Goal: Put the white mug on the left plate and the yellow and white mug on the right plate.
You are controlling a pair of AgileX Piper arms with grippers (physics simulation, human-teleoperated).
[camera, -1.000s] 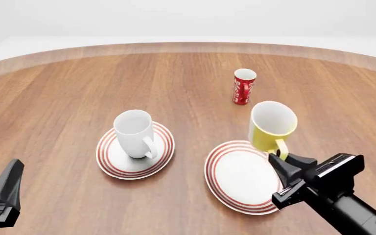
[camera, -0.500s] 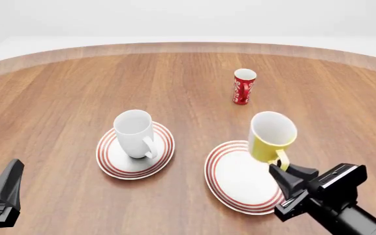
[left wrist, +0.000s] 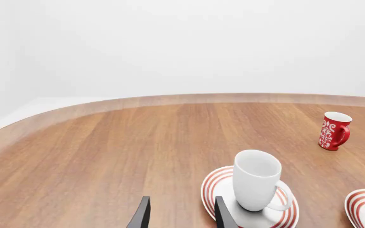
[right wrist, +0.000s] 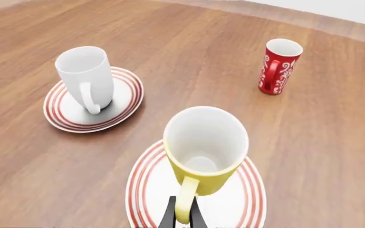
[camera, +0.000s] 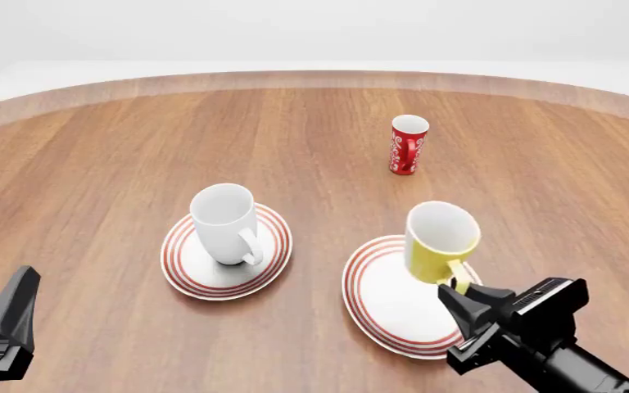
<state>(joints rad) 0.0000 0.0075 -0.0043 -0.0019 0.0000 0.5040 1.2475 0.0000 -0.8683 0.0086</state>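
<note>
The white mug (camera: 225, 223) stands upright on the left plate (camera: 187, 276); both also show in the left wrist view, mug (left wrist: 255, 180) and plate (left wrist: 213, 184). My right gripper (camera: 460, 284) is shut on the handle of the yellow and white mug (camera: 437, 242) and holds it slightly tilted over the right plate (camera: 369, 307). I cannot tell whether the mug touches the plate. The right wrist view shows the mug (right wrist: 205, 152), my gripper (right wrist: 182, 218) and the plate (right wrist: 138, 190). My left gripper (camera: 3, 327) is open and empty at the near left, also seen in the left wrist view (left wrist: 179, 216).
A red cup with white markings (camera: 408, 145) stands upright farther back, beyond the right plate. It also shows in the right wrist view (right wrist: 279, 66) and the left wrist view (left wrist: 333, 130). The wooden table's curved far edge (camera: 314, 78) runs across the back.
My right gripper has carried the yellow mug nearer and slightly left, from beyond the right plate's far rim to over the plate, and lower. The left arm and white mug have not moved.
</note>
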